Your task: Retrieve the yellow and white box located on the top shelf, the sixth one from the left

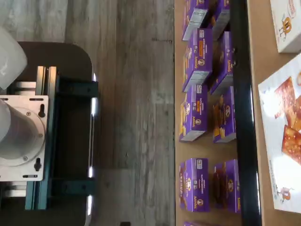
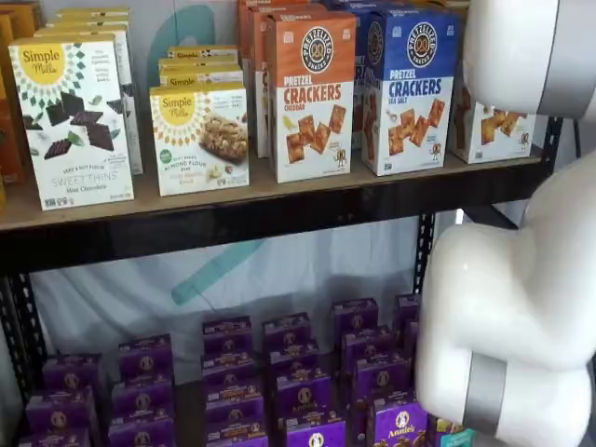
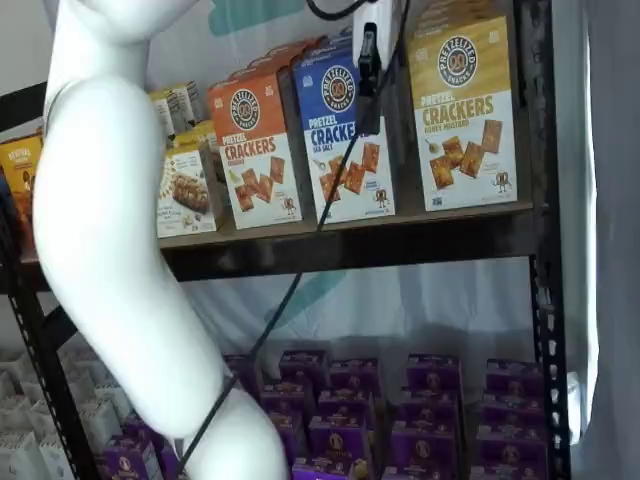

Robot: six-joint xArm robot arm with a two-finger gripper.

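The yellow and white box (image 3: pixel 465 110) stands upright at the right end of the top shelf (image 3: pixel 400 240), next to the blue box (image 3: pixel 345 130). In a shelf view only its lower white front (image 2: pixel 489 130) shows behind my white arm. The wrist view shows its white front with brown crackers (image 1: pixel 287 141) standing on the shelf board (image 1: pixel 263 61). My gripper (image 3: pixel 369 118) hangs from the view's upper edge in front of the blue box, left of the yellow and white box. Only a narrow black finger with a cable beside it shows, so no gap can be judged.
An orange Pretzel Crackers box (image 2: pixel 312 98) and Simple Mills boxes (image 2: pixel 73 121) stand further left on the shelf (image 2: pixel 279 209). Purple boxes (image 2: pixel 298 382) fill the lower level. A black upright (image 3: pixel 540 250) borders the shelf's right end. My white arm (image 2: pixel 512 307) fills the foreground.
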